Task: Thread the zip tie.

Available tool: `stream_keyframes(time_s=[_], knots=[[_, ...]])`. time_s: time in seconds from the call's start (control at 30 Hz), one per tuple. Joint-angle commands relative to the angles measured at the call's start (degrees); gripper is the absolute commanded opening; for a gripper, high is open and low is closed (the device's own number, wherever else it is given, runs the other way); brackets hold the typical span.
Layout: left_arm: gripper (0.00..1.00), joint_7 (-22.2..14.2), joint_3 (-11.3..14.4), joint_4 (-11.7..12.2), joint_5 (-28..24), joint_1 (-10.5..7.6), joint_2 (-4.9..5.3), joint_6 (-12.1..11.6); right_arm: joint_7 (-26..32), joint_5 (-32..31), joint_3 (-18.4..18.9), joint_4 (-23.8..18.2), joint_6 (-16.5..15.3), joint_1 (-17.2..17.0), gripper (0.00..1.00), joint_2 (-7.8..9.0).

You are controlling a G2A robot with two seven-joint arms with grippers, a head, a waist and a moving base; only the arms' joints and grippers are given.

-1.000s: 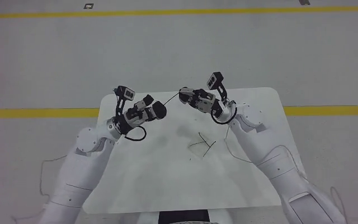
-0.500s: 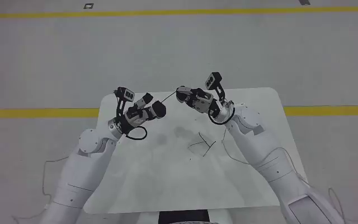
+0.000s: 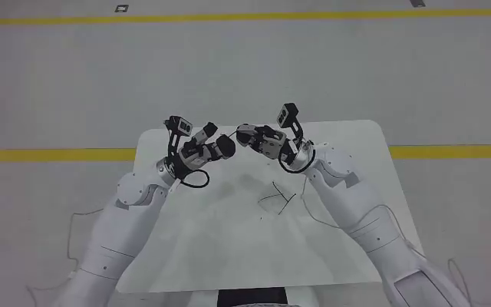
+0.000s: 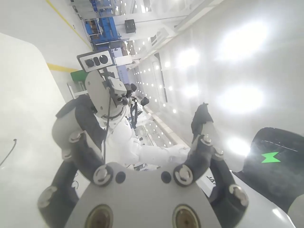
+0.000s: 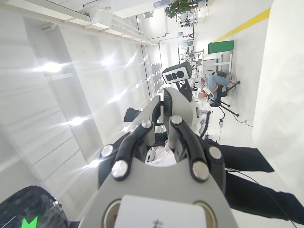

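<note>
A thin black zip tie (image 3: 232,134) hangs in the air above the far side of the white table (image 3: 349,157), bridging the short gap between my two grippers. My right gripper (image 3: 242,136) is shut on one end of it; in the right wrist view its fingers (image 5: 171,110) stand almost together. My left gripper (image 3: 223,144) faces it from close by and is open, its fingers (image 4: 201,119) spread wide in the left wrist view. There the right gripper (image 4: 102,96) sits just past one finger, and a thin dark line (image 4: 106,129) runs from it toward my left palm.
Several loose black zip ties (image 3: 278,198) lie crossed on the table's middle, nearer than both grippers. Another tie's end (image 4: 9,147) shows on the tabletop in the left wrist view. Both arms hover above the table's far half.
Both grippers have drawn closer together over the table's far side, the left one shifting right and the right one left. The visible stretch of zip tie between them has shortened.
</note>
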Motion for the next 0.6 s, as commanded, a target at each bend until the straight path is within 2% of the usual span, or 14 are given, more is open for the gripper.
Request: stream_keyframes(time_s=[0.0, 0.07, 0.33, 0.37, 0.4, 0.43, 0.47, 0.57], knots=[[1.0, 0.01, -0.01, -0.01, 0.02, 0.01, 0.0, 0.0, -0.01, 0.02, 0.0, 0.01, -0.02, 0.0, 0.0, 0.0], [1.0, 1.23, 0.21, -0.61, -0.34, 0.18, -0.08, 0.3, -0.01, 0.02, 0.0, 0.01, -0.02, 0.0, 0.0, 0.0], [0.98, 1.42, 0.18, -1.21, -0.04, 0.13, 0.03, 1.04, 0.01, -3.87, 0.99, -2.14, 0.59, -0.92, 0.0, 0.31], [0.78, 1.28, 0.12, -1.15, -0.01, 0.11, 0.06, 1.04, 0.22, -4.97, 1.26, -2.41, 0.94, -0.84, 0.0, 0.43], [0.67, 1.2, 0.1, -1.13, -0.06, 0.12, 0.07, 1.04, 0.28, -5.59, 1.45, -2.68, 1.19, -0.88, 0.0, 0.5], [0.6, 1.12, 0.1, -1.11, -0.14, 0.13, 0.08, 1.07, 0.4, -6.03, 1.66, -2.99, 1.5, -0.96, 0.0, 0.57], [0.46, 0.99, 0.09, -1.1, -0.19, 0.13, 0.1, 1.16, 0.43, -6.85, 1.93, -3.37, 1.89, -1.03, 0.0, 0.68], [0.36, 0.84, 0.14, -0.96, -0.22, 0.12, 0.13, 1.27, 0.43, -7.98, 2.37, -4.1, 2.53, -1.33, 0.0, 0.83]])
